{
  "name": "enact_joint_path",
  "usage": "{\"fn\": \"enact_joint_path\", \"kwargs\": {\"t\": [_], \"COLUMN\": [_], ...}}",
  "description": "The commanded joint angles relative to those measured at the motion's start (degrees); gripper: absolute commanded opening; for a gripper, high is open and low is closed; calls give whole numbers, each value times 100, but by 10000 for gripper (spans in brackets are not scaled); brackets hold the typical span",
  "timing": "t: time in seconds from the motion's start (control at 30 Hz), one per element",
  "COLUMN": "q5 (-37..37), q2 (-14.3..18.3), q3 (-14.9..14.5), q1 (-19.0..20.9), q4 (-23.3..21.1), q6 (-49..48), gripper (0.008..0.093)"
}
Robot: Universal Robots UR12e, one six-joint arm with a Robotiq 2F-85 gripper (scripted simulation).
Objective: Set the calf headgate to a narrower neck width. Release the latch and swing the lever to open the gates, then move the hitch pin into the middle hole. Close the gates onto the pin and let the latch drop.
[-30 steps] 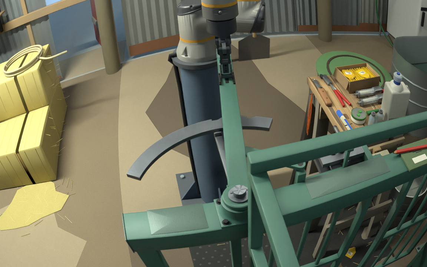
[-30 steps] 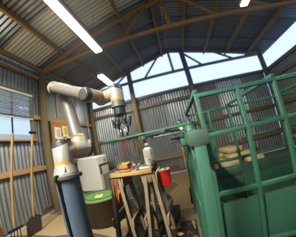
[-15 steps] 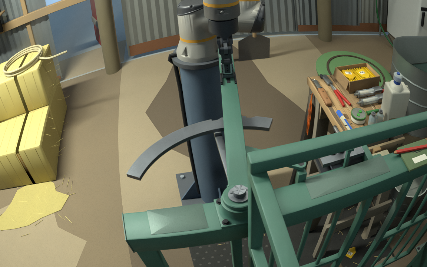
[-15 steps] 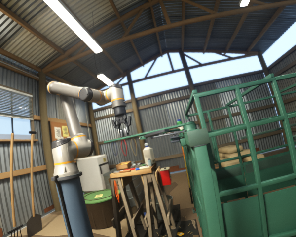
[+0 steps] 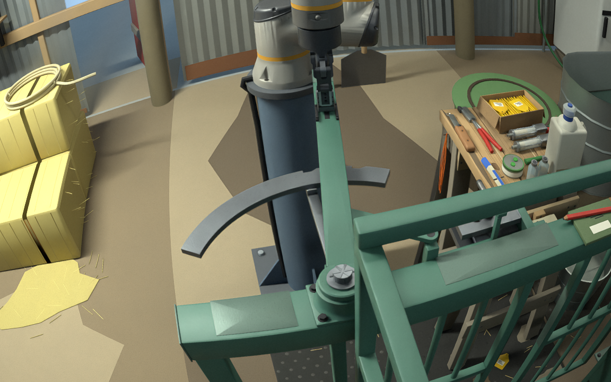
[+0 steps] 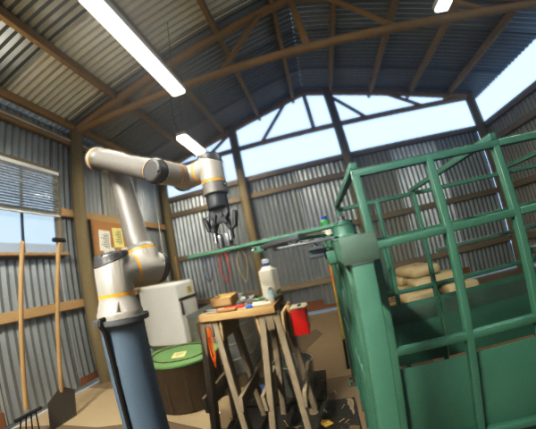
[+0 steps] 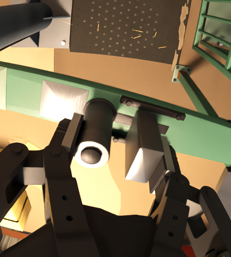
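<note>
The long green lever (image 5: 331, 176) of the headgate reaches from its pivot bolt (image 5: 341, 277) on the green frame out toward the arm's pedestal. Its far end carries a dark round handle (image 7: 95, 136) and a grey latch block (image 7: 142, 145), and both are clamped together in my gripper (image 7: 115, 150) (image 5: 324, 95) (image 6: 221, 231), which comes down on them from above. A grey curved plate (image 5: 260, 199) passes under the lever about halfway along. The hitch pin and its holes are hidden from me.
A cardboard box of yellow tags (image 5: 512, 109) sits on the wooden trestle table (image 5: 493, 142) right of the lever, among tools and a white bottle (image 5: 565, 138). The blue pedestal (image 5: 289, 190) stands close on the lever's left. Hay bales (image 5: 18, 166) are stacked far left.
</note>
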Motion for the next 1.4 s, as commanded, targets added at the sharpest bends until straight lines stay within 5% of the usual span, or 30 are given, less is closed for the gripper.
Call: {"fn": "enact_joint_path", "kwargs": {"t": [0.0, 1.17, 1.37], "q5": [31, 31, 31], "q2": [7, 7, 7], "q3": [3, 3, 3], "q1": [7, 7, 7], "q4": [-13, -13, -13], "q6": [-1, -1, -1], "gripper": [165, 865, 880]}}
